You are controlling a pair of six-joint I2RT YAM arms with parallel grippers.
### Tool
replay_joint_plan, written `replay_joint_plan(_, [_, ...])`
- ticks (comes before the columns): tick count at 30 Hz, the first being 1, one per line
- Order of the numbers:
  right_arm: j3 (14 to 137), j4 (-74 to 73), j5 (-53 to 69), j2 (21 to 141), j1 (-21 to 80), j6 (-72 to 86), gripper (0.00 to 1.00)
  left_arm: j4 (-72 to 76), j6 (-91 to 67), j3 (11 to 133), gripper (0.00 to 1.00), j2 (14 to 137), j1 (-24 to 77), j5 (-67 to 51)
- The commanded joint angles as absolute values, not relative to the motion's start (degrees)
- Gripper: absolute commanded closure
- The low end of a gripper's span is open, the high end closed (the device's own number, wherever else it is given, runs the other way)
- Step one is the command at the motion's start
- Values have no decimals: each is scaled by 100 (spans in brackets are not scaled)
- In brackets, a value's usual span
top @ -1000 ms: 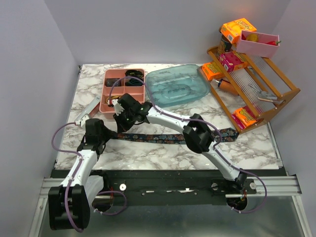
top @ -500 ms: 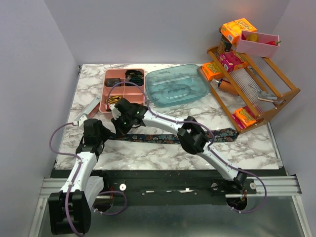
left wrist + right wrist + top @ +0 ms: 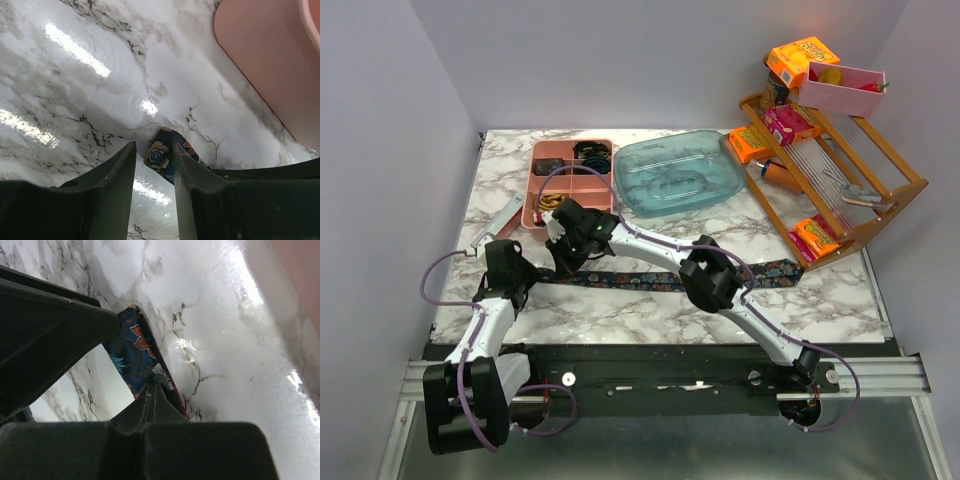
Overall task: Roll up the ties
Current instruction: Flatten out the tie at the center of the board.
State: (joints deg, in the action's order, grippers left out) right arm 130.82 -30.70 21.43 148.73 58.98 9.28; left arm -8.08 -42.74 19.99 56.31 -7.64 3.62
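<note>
The white marble-patterned table (image 3: 620,312) carried five things. A dark floral necktie (image 3: 640,281) lay flat across its middle, stretched from 9 o'clock to 3 o'clock. A pink compartment tray (image 3: 533,185) sat at 11 o'clock, just beside a translucent blue dish (image 3: 725,178) at 12 o'clock. A wooden rack (image 3: 912,184) stood tilted at 2 o'clock, reaching past the table's edge. A slim grey bar (image 3: 496,226) lay at 10 o'clock, near the tray.
</note>
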Motion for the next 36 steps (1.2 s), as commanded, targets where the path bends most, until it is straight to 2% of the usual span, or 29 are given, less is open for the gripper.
replay_joint_plan(1, [13122,-3480,1942,15056,5959,791,100,-370,-4131,1978,56,5704,-817,9])
replay_joint_plan(9, [13131,-3480,1960,15056,5959,782,100,-246,-4052,1776,56,5309,-826,-246])
replay_joint_plan(20, [13122,-3472,1978,15029,5959,765,100,-501,-3946,1907,56,5642,-826,-193])
replay_joint_plan(24, [13113,-3480,1995,15029,5950,774,100,-483,-3911,1942,58,5748,-826,-255])
replay_joint_plan(28, [13105,-3480,1995,15012,5959,773,100,-510,-3902,1960,64,5774,-826,-246])
replay_joint_plan(36, [13078,-3472,2030,14985,5950,756,100,-457,-3876,2118,64,6038,-826,-308])
